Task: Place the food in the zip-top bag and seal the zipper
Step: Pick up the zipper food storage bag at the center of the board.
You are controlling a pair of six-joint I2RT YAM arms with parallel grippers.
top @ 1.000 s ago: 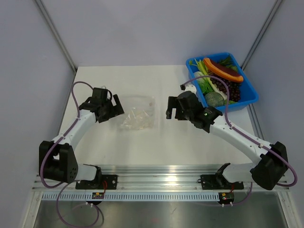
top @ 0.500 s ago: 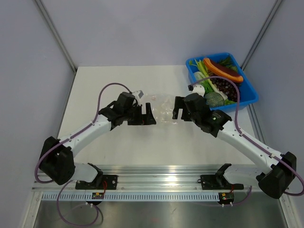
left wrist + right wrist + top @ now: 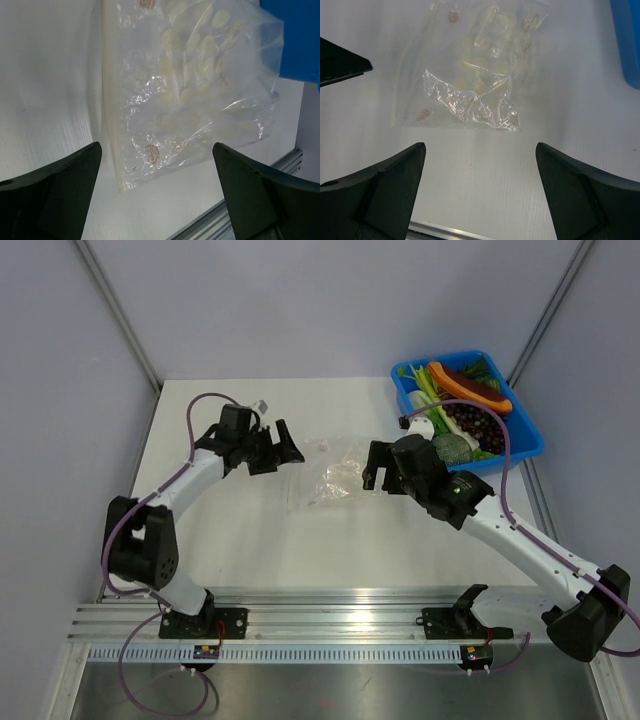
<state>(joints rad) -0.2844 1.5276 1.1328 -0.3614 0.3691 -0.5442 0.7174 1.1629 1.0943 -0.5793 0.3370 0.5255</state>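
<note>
Zip-top bag (image 3: 325,472): flat at mid-desk, white dots, small brown marks illegible.
Left gripper (image 3: 285,448), right gripper (image 3: 370,466): spread wide either side of it, holding nothing.
Leek (image 3: 430,405), orange-red piece (image 3: 470,387): in blue bin (image 3: 522,447), far right corner.

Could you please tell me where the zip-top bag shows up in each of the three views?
Top external: the bag lies near the centre of the picture, left of the bin.
Left wrist: the bag fills the upper middle.
Right wrist: the bag sits in the upper centre.
Shared landmark: the blue bin, at the upper right in every view.
</note>
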